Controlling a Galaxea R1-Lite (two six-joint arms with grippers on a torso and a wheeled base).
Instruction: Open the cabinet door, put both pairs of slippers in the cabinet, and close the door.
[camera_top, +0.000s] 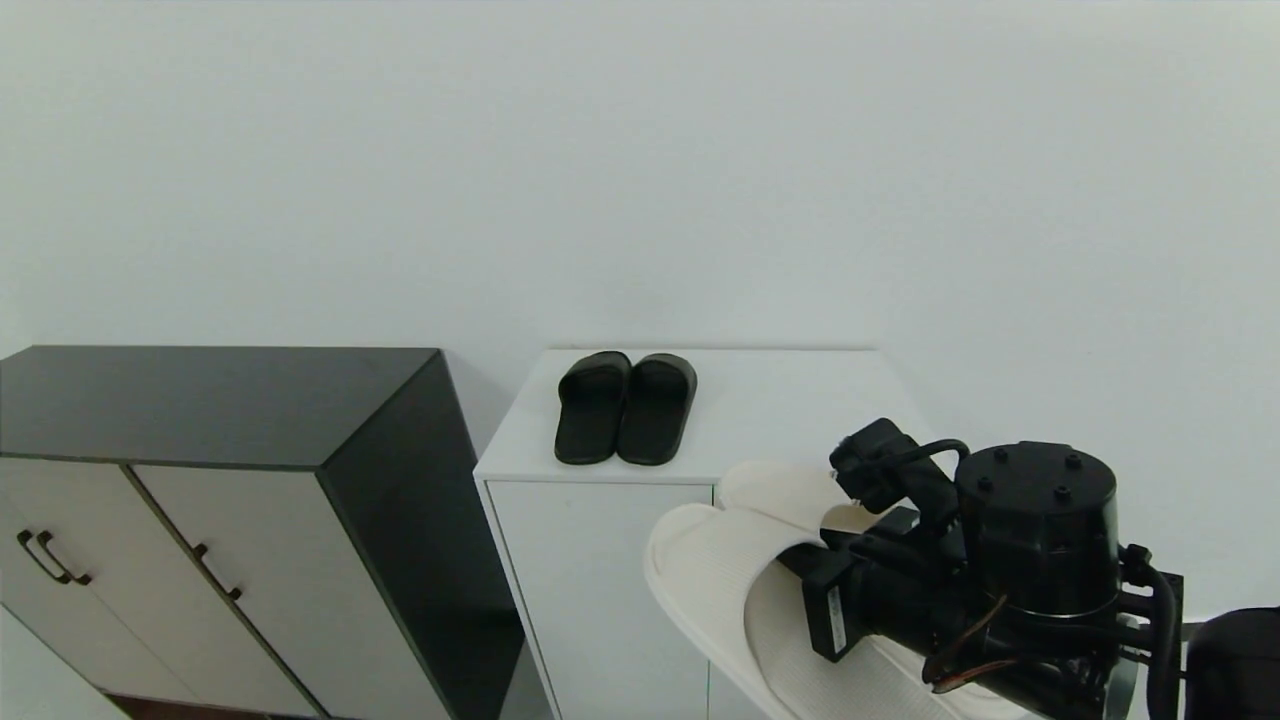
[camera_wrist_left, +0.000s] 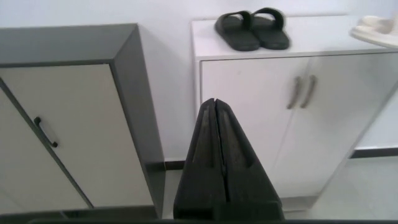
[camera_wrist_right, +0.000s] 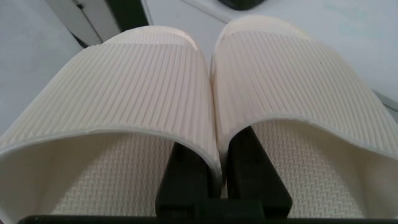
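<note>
A pair of black slippers (camera_top: 625, 408) (camera_wrist_left: 252, 28) lies side by side on top of the white cabinet (camera_top: 600, 580), whose two doors (camera_wrist_left: 273, 124) are closed, with paired handles (camera_wrist_left: 301, 92) at the middle seam. My right gripper (camera_top: 800, 560) (camera_wrist_right: 219, 177) holds the pair of white slippers (camera_top: 720, 560) (camera_wrist_right: 211, 106) in front of the cabinet's right part, level with its top; one finger sits under each strap, pinching the inner sides together. My left gripper (camera_wrist_left: 216, 102) is shut on nothing, low in front of the gap between the two cabinets.
A dark cabinet (camera_top: 200, 400) (camera_wrist_left: 68, 43) with pale doors and black handles (camera_top: 50, 560) stands left of the white one, with a narrow gap between them. A plain wall runs behind both.
</note>
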